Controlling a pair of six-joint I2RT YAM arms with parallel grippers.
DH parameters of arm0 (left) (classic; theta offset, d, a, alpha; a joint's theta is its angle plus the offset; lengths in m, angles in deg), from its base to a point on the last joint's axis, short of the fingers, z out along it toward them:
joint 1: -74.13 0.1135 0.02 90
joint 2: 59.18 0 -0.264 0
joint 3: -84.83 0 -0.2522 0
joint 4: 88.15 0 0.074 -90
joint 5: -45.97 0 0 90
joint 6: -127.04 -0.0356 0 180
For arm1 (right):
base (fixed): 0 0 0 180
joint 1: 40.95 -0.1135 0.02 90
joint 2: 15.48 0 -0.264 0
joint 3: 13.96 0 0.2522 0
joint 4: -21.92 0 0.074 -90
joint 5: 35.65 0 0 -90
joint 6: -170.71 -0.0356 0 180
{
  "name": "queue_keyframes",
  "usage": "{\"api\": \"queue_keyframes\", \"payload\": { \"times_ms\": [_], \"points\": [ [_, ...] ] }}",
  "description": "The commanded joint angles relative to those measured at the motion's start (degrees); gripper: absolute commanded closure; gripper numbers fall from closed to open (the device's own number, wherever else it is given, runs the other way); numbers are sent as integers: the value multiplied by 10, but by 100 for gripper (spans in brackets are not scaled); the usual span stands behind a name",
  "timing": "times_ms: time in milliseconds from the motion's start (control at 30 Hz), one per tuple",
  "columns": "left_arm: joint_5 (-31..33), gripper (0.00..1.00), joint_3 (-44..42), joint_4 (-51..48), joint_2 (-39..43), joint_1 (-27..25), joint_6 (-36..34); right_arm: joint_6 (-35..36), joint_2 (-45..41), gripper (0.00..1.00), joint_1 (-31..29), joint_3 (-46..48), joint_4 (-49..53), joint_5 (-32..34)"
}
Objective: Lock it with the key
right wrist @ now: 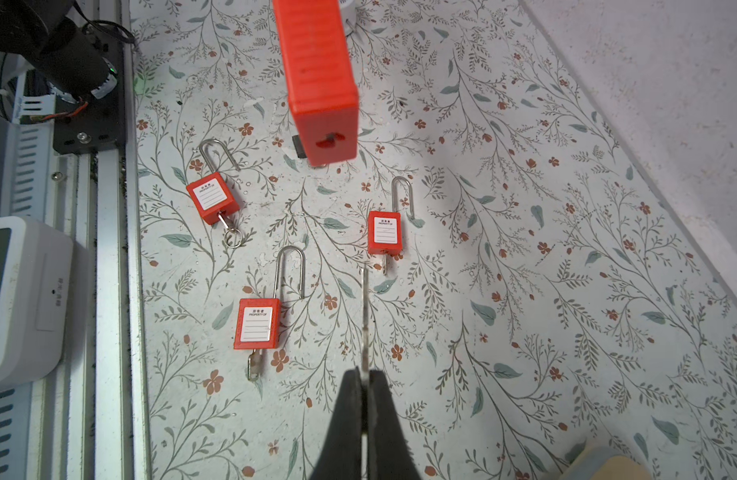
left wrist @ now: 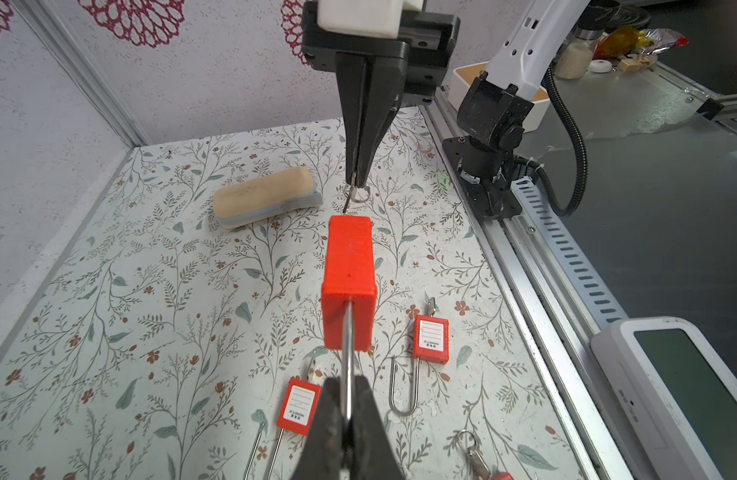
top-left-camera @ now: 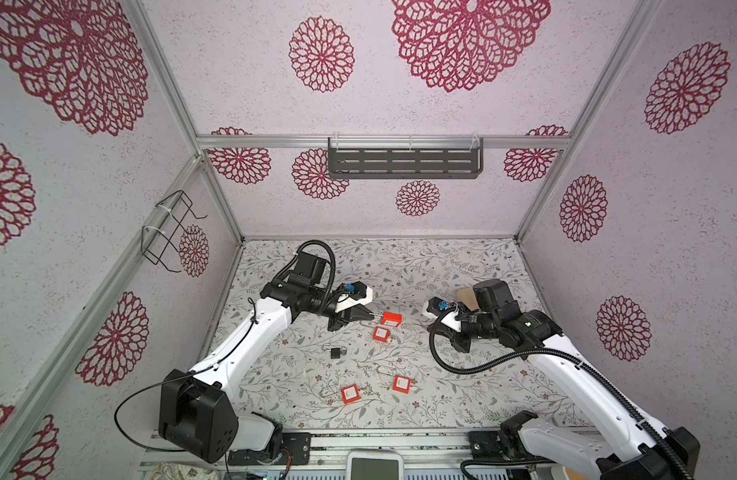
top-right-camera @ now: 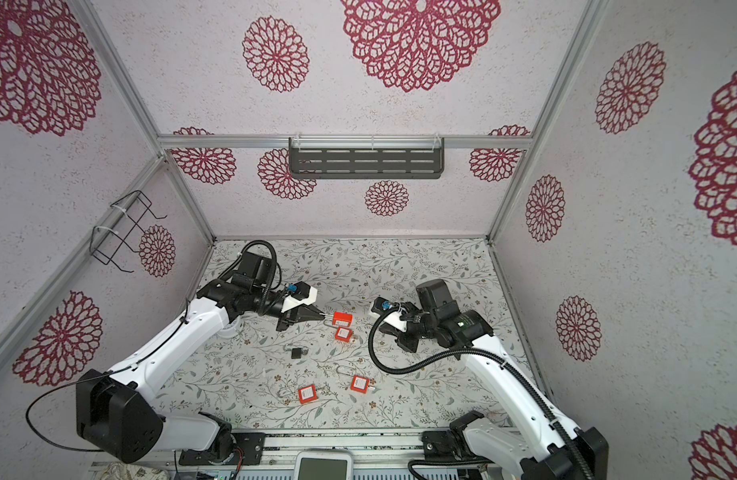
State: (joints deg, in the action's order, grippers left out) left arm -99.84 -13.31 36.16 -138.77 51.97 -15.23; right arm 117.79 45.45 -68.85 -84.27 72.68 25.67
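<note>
Two grips: left jaws pinch the padlock (top-left-camera: 391, 319) by its shackle, body pointing 3 o'clock; right jaws pinch the key (right wrist: 364, 324), aimed 9 o'clock.

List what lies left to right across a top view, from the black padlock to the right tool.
Black padlock → left tool → red padlock it holds by the shackle → key → right tool. The three loose red padlocks overlap these, so they are left out.

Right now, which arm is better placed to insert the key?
Right. The right gripper is shut on the thin silver metal key, aimed toward the keyhole of the raised red plastic padlock; the left gripper is occupied, shut on the padlock's steel shackle.
</note>
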Motion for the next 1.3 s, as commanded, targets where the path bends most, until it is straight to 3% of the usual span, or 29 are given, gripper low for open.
{"api": "queue_keyframes", "payload": {
  "times_ms": [0,233,367,567,900,1067,1267],
  "points": [
    [9,100,-1,9,21,1,5,-74,-13,100,3,7,-34,5],
    [20,100,46,-98,3,0,-11,-290,-38,100,0,47,-128,19],
    [32,100,69,-97,-9,-2,-7,-350,-55,100,-12,62,-146,71],
    [43,100,159,-173,-93,-7,-56,-430,-56,100,-15,81,-155,154],
    [87,100,358,-313,-292,-43,-116,-483,-82,100,-15,108,-154,288],
    [127,100,455,-362,-396,-74,-108,-494,-101,100,-15,111,-140,314],
    [161,100,507,-365,-465,-96,-80,-507,-127,100,-14,120,-117,350]
  ]
}}
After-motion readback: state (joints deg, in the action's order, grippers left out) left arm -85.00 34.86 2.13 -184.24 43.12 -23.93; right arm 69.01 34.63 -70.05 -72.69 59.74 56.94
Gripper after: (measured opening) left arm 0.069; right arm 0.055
